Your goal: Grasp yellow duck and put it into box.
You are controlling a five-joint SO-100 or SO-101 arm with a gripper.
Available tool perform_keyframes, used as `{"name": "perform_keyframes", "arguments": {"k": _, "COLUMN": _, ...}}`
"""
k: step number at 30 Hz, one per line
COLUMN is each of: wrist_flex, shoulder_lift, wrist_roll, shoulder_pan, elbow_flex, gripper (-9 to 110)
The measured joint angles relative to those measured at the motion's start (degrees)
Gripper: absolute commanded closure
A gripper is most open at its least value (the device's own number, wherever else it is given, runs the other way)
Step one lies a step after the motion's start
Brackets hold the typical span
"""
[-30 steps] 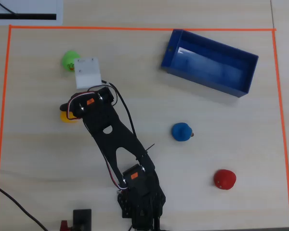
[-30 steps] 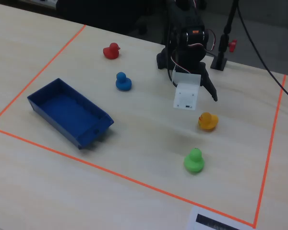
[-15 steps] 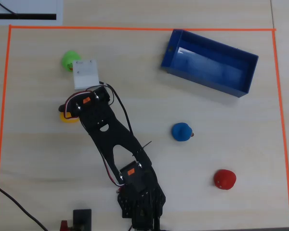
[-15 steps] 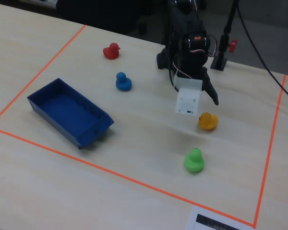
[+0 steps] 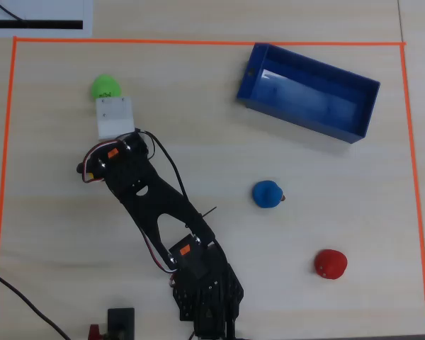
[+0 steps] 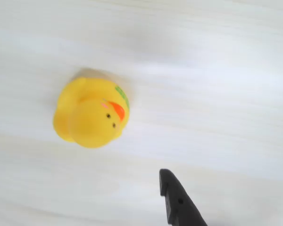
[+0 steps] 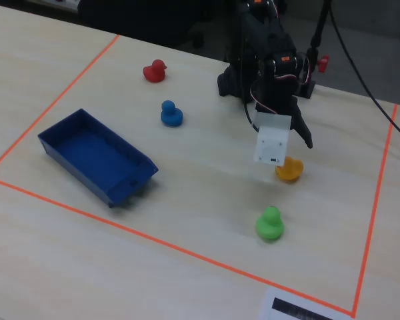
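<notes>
The yellow duck (image 6: 92, 113), with an orange beak, stands on the pale table and sits at the middle left of the wrist view. My gripper (image 6: 78, 193) is open just below it in that view. One black finger (image 6: 179, 202) shows at the bottom and the other barely at the left edge, with nothing between them. In the fixed view the yellow duck (image 7: 291, 171) peeks out from behind the white wrist camera block (image 7: 270, 141). The arm hides it in the overhead view. The blue box (image 5: 308, 92) lies at the upper right there, empty.
A green duck (image 5: 105, 86) sits just beyond the white block (image 5: 115, 117). A blue duck (image 5: 268, 193) and a red duck (image 5: 331, 263) stand to the right of the arm. Orange tape (image 5: 198, 42) frames the work area.
The arm has swung left in the overhead view and now covers the yellow duck there. In the fixed view the white block has moved right and down onto the duck.
</notes>
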Motion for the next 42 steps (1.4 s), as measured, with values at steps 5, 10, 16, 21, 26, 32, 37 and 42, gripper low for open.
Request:
{"name": "perform_keyframes", "arguments": {"k": 5, "wrist_flex": -2.81, "shoulder_lift": -1.85, "wrist_roll": 1.85, "shoulder_pan": -0.18, "elbow_flex": 0.00, "gripper": 57}}
{"name": "perform_keyframes", "arguments": {"k": 10, "wrist_flex": -3.87, "shoulder_lift": -3.52, "wrist_roll": 2.29, "shoulder_pan": -1.23, "elbow_flex": 0.00, "gripper": 57}}
{"name": "perform_keyframes", "arguments": {"k": 16, "wrist_flex": -6.33, "shoulder_lift": -4.75, "wrist_roll": 4.13, "shoulder_pan": -2.37, "elbow_flex": 0.70, "gripper": 57}}
{"name": "perform_keyframes", "arguments": {"k": 21, "wrist_flex": -7.73, "shoulder_lift": -5.71, "wrist_roll": 5.36, "shoulder_pan": -2.37, "elbow_flex": 0.70, "gripper": 57}}
{"name": "perform_keyframes", "arguments": {"k": 26, "wrist_flex": -9.40, "shoulder_lift": -6.15, "wrist_roll": 5.80, "shoulder_pan": -2.37, "elbow_flex": 1.41, "gripper": 57}}
{"name": "perform_keyframes", "arguments": {"k": 32, "wrist_flex": -11.43, "shoulder_lift": -8.53, "wrist_roll": 6.50, "shoulder_pan": -2.37, "elbow_flex": 1.41, "gripper": 59}}
{"name": "perform_keyframes", "arguments": {"k": 37, "wrist_flex": -12.22, "shoulder_lift": -9.14, "wrist_roll": 6.59, "shoulder_pan": -2.37, "elbow_flex": 1.41, "gripper": 67}}
{"name": "perform_keyframes", "arguments": {"k": 42, "wrist_flex": -12.57, "shoulder_lift": -9.93, "wrist_roll": 7.38, "shoulder_pan": -2.37, "elbow_flex": 1.41, "gripper": 88}}
